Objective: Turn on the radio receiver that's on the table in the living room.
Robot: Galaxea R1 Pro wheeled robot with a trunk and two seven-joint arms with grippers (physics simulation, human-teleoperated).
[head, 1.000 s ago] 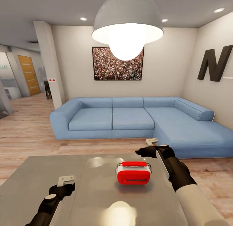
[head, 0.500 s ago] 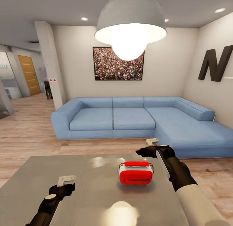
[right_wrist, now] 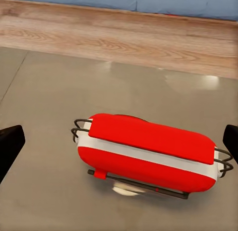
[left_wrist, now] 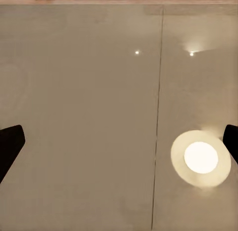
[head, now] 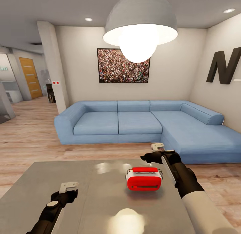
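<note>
Big dark wall letter (head: 223, 68) cut by the head view's edge; radio receiver's (head: 144, 182) dial hidden.

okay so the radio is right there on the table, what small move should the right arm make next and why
Probably lower the right gripper toward the radio receiver. It hangs above and just beyond the radio, fingers wide open, and the right wrist view looks down at an angle on the red box sitting untouched on the table.

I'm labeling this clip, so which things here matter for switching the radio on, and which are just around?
Matters:
radio receiver
table it sits on
right gripper above the table beside it

Just around:
blue sofa
dome lamp
framed crowd photo
wall letter
wooden door
</note>
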